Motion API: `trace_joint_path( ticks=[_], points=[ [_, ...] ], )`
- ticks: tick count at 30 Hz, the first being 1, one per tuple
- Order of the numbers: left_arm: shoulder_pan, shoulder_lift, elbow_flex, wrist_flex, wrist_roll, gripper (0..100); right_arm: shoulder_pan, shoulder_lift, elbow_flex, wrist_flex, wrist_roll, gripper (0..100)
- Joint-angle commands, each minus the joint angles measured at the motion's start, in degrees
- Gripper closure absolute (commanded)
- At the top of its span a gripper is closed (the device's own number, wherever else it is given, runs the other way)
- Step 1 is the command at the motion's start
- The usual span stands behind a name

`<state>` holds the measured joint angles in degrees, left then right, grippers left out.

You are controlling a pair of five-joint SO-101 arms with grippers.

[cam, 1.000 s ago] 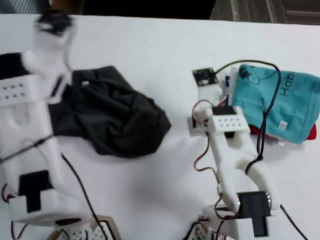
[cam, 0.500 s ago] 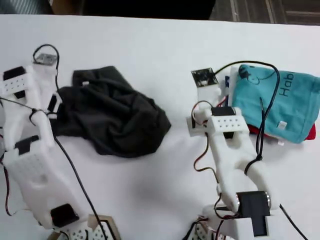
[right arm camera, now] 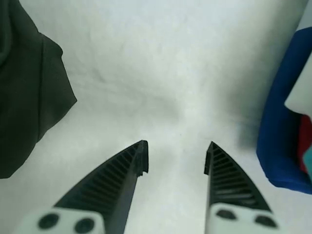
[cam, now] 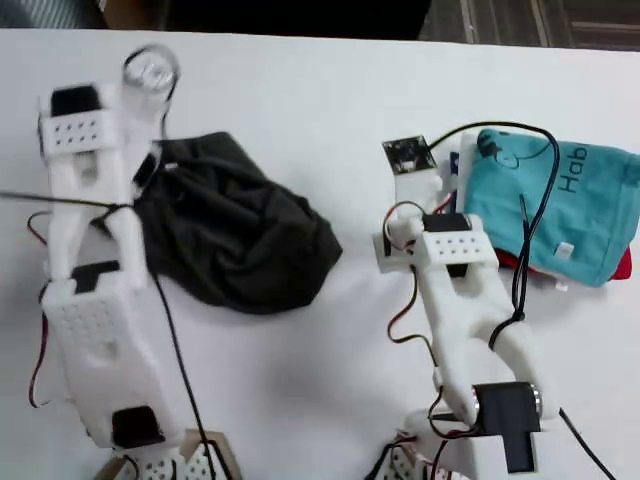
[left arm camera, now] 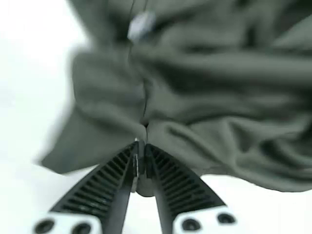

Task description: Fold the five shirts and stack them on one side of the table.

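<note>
A crumpled black shirt (cam: 240,240) lies on the white table (cam: 300,90), left of centre. My left gripper (left arm camera: 141,146) is at the shirt's left edge, shut on a fold of the dark cloth (left arm camera: 204,97); in the high view it (cam: 148,172) sits at the shirt's far-left corner. A folded teal shirt (cam: 560,200) tops a stack at the right edge, with a red one (cam: 622,266) under it. My right gripper (right arm camera: 176,146) hangs open over bare table between the black shirt (right arm camera: 24,97) and the stack's blue layer (right arm camera: 287,122).
The right arm (cam: 455,255) stretches from the near edge toward the stack, its black cable (cam: 525,220) draped over the teal shirt. Bare white table lies beyond and between the two piles. The arm bases (cam: 150,455) stand at the near edge.
The left arm has swung away from the near-left side toward the far side and to the right. The shirt's left edge is now bunched inward. The right arm has not moved.
</note>
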<state>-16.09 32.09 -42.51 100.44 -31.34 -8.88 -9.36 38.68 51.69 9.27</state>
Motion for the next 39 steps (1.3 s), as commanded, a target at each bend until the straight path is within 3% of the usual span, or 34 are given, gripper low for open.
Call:
trace_joint_path(
  ticks=[1, 14, 19, 22, 25, 30, 33, 36, 39],
  points=[
    [5.80, -11.08, -5.23, 1.85, -0.35, 98, -0.40, -3.12, 0.09, -0.57, -0.44, 80.1],
    [27.52, -30.07, 6.46, 1.76, -0.62, 98, 0.04, -3.12, 0.09, -0.66, -0.53, 80.1],
    [31.65, -32.35, 6.81, 1.76, -0.35, 98, 0.13, -3.12, 0.09, -0.57, -0.53, 80.1],
    [31.56, -32.44, 6.99, 1.76, 0.70, 97, 0.13, -3.12, 0.09, -0.57, -0.53, 80.0],
    [31.30, -32.35, 8.13, 1.58, 6.15, 97, 0.13, -3.12, 0.09, -0.57, -0.53, 80.0],
    [31.30, -32.88, 11.30, 1.67, 6.68, 80, 0.13, -3.12, 0.09, -0.57, -0.53, 79.9],
    [30.15, -33.67, 10.86, 1.67, 6.24, 80, 0.13, -3.12, 0.09, -0.57, -0.53, 79.9],
    [24.70, -34.20, 9.54, 1.23, 2.73, 81, 0.04, -3.12, 0.09, -0.57, -0.53, 79.8],
    [13.89, -34.11, 11.30, -1.85, 0.53, 81, -0.40, -3.12, -0.09, -0.57, -0.53, 79.7]
  ],
)
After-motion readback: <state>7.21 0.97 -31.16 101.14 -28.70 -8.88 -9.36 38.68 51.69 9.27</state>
